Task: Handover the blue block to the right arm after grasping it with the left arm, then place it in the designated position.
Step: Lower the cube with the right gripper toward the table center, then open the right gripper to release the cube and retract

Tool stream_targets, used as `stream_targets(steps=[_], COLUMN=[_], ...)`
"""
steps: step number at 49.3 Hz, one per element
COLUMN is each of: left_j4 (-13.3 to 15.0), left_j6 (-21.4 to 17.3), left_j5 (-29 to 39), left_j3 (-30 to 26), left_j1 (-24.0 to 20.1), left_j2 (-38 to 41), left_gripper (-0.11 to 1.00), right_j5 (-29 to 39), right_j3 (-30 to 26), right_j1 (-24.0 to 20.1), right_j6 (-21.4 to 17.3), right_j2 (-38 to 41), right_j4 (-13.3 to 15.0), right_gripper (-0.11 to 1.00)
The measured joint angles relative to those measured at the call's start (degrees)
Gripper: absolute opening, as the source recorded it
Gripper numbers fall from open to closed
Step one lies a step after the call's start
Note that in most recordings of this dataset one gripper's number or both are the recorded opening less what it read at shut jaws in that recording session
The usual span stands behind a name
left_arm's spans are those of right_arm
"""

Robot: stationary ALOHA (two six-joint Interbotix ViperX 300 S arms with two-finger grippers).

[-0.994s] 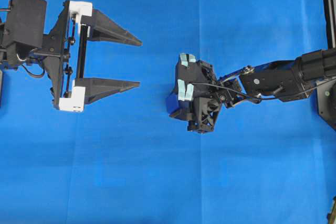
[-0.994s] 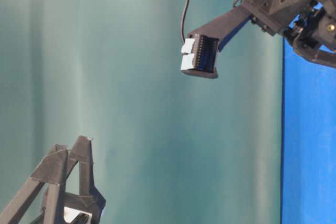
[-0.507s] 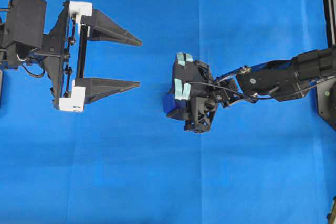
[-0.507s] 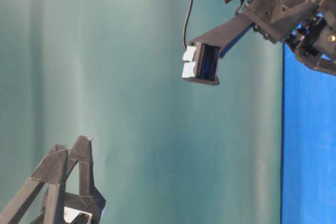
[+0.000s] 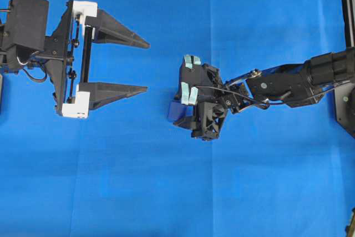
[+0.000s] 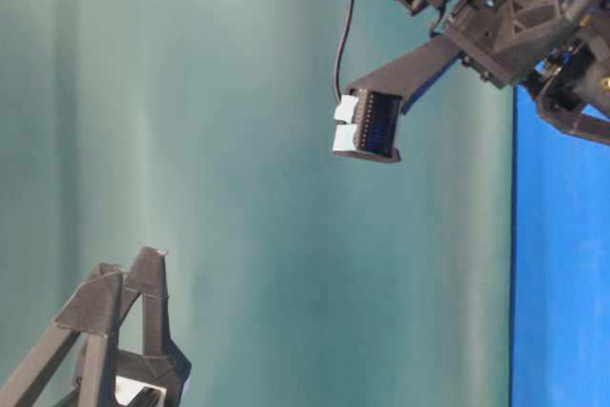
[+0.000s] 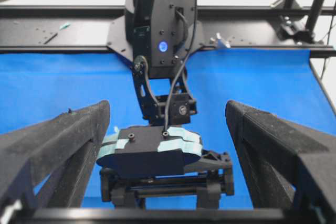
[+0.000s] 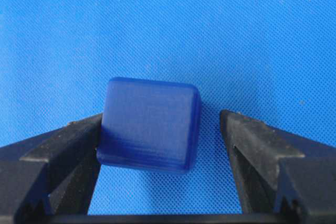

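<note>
The blue block (image 8: 149,124) rests on the blue cloth between the fingers of my right gripper (image 8: 161,121). That gripper is open: the block lies against the left finger (image 8: 63,150), and a clear gap separates it from the right one. Seen from overhead, the right gripper (image 5: 182,108) points down at mid-table and the block (image 5: 175,111) peeks out at its lower left. My left gripper (image 5: 147,66) hovers wide open and empty at the far left, aimed at the right arm (image 7: 157,153), which sits between its fingers (image 7: 68,140) in the left wrist view.
Blue cloth (image 5: 166,192) covers the whole table. A black frame rail (image 5: 346,4) runs along the right edge, and another rail (image 7: 63,30) crosses behind the right arm's base. A green backdrop (image 6: 191,140) fills the table-level view.
The right gripper's jaws have spread apart and let go of the blue block, and the gripper has drifted a little to the left. The left arm has not moved.
</note>
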State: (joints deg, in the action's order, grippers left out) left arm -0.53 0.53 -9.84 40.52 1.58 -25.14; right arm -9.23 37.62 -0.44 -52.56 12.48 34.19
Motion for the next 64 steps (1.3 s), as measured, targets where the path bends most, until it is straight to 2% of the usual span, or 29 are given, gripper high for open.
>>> stream_targets(steps=[14, 29, 45, 64], left_j4=[0.0, 0.0, 0.0, 0.0], left_j6=[0.0, 0.0, 0.0, 0.0], left_j5=[0.0, -0.1, -0.1, -0.1], left_j3=[-0.1, 0.0, -0.1, -0.1], left_j1=[0.1, 0.0, 0.0, 0.1], left_j2=[0.0, 0.0, 0.1, 0.0], left_gripper=[0.93, 0.93, 0.93, 0.93], right_j5=[4.9, 15.3, 23.4, 27.3], right_j3=[1.1, 2.8, 5.0, 6.4], right_j1=[-0.1, -2.4, -4.1, -5.3], right_j6=[0.0, 0.1, 0.2, 0.3], right_j2=[-6.2, -19.5, -33.6, -47.8], right_j4=[-0.1, -0.1, 0.1, 2.3], right_gripper=[0.75, 0.75, 0.74, 0.74])
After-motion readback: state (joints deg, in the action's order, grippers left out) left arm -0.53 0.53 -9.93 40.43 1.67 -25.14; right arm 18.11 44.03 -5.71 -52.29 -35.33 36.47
